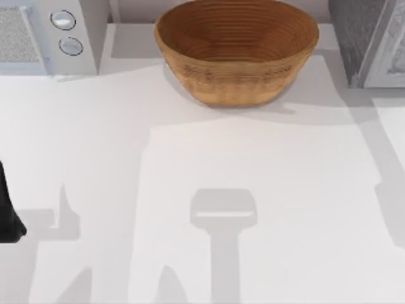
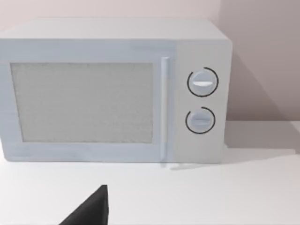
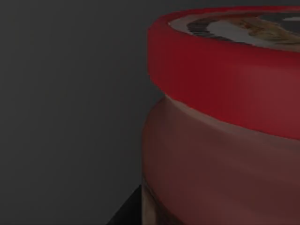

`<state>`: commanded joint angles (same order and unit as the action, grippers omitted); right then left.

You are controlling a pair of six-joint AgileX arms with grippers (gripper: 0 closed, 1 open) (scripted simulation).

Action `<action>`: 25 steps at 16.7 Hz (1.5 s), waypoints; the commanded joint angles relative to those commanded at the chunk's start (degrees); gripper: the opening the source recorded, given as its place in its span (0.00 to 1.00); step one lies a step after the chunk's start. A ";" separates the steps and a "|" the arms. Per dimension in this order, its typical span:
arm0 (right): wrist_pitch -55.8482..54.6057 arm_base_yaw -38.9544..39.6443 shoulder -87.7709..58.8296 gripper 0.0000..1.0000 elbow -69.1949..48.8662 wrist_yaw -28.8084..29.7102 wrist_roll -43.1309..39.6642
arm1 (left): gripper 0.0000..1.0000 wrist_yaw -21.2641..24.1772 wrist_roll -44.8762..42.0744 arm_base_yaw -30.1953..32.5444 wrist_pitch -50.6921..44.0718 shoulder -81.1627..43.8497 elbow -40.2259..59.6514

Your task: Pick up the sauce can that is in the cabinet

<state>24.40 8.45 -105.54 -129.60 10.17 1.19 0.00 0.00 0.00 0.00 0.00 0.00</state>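
Observation:
The sauce can [image 3: 225, 117] stands very close in the right wrist view, with a red rim, a pale top with dark marks and a reddish body. Around it is the dark inner wall of the cabinet [image 3: 70, 93]. A small black part of my right gripper [image 3: 126, 213] shows beside the can's base. From above, the cabinet [image 1: 361, 38] is the dark grey speckled box at the back right with a pale door panel. My left arm [image 1: 6, 212] is parked at the table's left edge, and a dark corner of my left gripper [image 2: 91, 208] faces the microwave.
A white microwave [image 1: 50, 31] with two round knobs stands at the back left. A large woven basket [image 1: 237, 54] sits at the back middle. The white table [image 1: 202, 190] spreads open in front of them.

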 joint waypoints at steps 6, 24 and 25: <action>0.00 0.00 0.00 0.00 0.00 0.00 0.00 | 1.00 0.00 0.00 0.00 0.00 0.00 0.00; 18.28 9.09 25.49 0.00 7.35 8.54 0.18 | 1.00 0.00 0.00 0.00 0.00 0.00 0.00; 18.14 8.83 25.49 0.00 7.07 8.42 0.28 | 1.00 0.00 0.00 0.00 0.00 0.00 0.00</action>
<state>42.54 17.28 -80.05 -122.53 18.60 1.47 0.00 0.00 0.00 0.00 0.00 0.00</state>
